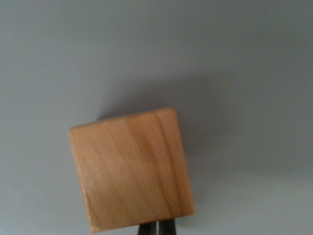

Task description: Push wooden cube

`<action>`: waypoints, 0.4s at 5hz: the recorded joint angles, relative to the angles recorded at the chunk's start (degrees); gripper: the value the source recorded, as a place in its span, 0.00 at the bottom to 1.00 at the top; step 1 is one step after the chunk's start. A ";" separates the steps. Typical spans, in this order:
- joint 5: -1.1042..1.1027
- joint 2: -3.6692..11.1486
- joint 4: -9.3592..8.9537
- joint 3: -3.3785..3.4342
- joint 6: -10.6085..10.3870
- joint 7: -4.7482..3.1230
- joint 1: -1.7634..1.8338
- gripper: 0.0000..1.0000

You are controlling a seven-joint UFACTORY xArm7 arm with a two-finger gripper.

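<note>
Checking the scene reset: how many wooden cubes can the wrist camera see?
1. The wooden cube sits low and centre on the plain grey surface, just above the gripper tips. Others could lie outside this close view.

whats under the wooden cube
The wooden cube sits on a plain grey surface. The patch directly beneath is covered. The dark gripper tips peek out at its lower edge.

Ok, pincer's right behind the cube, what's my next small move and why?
Probably ease straight ahead, toward the view's top. The pincer tips look closed and sit at the wooden cube's near edge, slightly right of its centre, with bare grey surface beyond it.
</note>
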 joint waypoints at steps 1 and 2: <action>-0.02 1.59 2.58 0.00 0.99 0.03 0.01 1.00; -0.02 1.59 2.58 0.00 0.99 0.03 0.01 1.00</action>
